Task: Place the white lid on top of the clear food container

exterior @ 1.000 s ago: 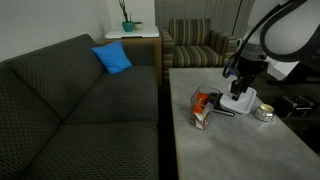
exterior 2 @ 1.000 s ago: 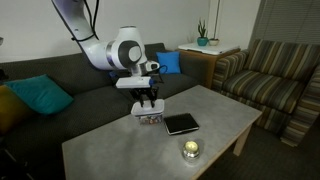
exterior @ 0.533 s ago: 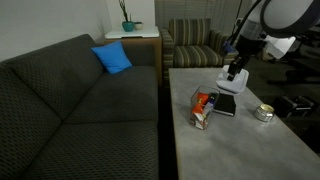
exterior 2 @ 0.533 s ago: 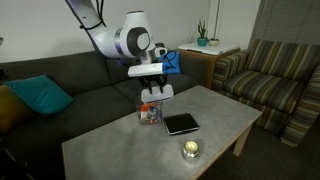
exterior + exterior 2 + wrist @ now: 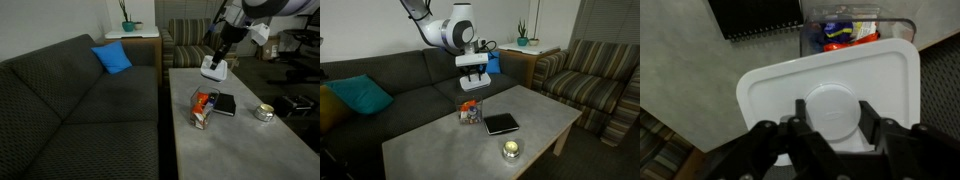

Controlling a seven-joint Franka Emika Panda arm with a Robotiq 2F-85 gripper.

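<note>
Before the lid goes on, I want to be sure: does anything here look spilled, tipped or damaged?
Nothing stands out. The container stands upright on the table, contents inside. The fingers hold the lid in the air. Notebook and tin lie flat.

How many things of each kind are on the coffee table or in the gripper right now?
white lid, held in the gripper above the table: 1
clear food container: 1
black notebook: 1
small round silvery tin: 1
Total: 4
</note>
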